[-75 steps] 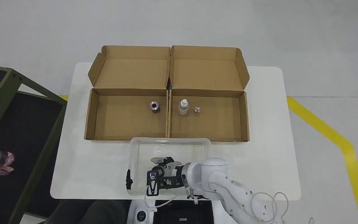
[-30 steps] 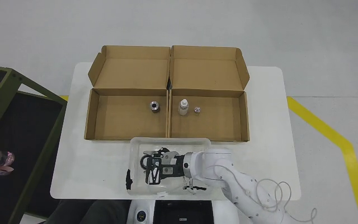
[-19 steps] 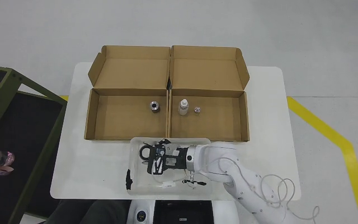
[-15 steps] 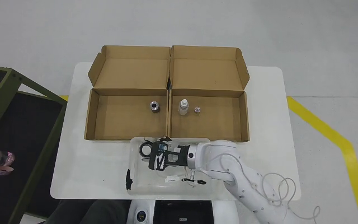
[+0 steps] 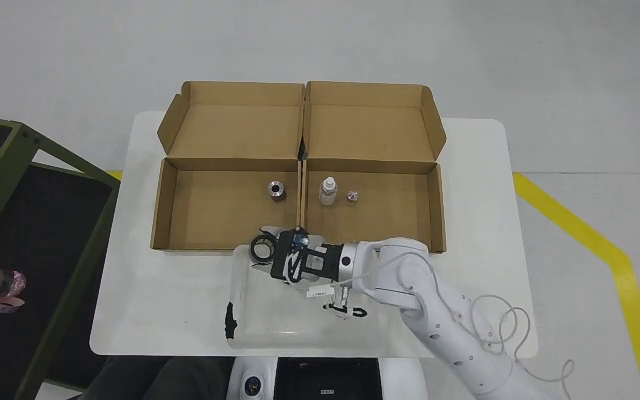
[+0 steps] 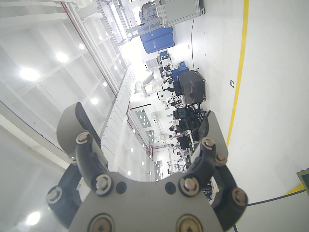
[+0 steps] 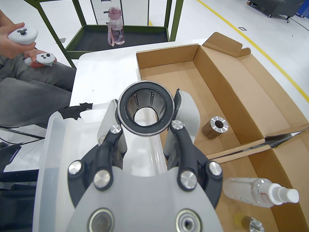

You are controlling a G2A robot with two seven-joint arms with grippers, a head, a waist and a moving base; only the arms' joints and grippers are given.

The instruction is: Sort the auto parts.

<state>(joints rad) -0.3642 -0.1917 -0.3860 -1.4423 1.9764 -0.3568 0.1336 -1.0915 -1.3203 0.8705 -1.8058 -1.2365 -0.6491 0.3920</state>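
My right gripper (image 7: 146, 112) is shut on a hollow metal bearing sleeve (image 7: 146, 108) with a black rim, held above the far rim of the clear plastic tray (image 5: 245, 300). In the top view the right gripper (image 5: 268, 250) and the sleeve (image 5: 264, 247) hang over the tray's far left edge, just short of the left cardboard box (image 5: 205, 208). A metal bushing (image 5: 274, 189) stands in the left box; this bushing (image 7: 215, 127) shows beyond my fingers. A spray bottle (image 5: 328, 190) and a small metal part (image 5: 352, 197) lie in the right box (image 5: 400, 210). My left gripper (image 6: 144, 131) is open, pointing up at the hall.
The white table (image 5: 480, 260) has bare room right of the boxes and tray. A green cart (image 7: 101, 5) with a pink bottle stands beyond the table's left side. Black tape (image 5: 230, 322) marks the tray's near left corner.
The right gripper has risen out of the tray with the sleeve and moved away from the robot, toward the left box.
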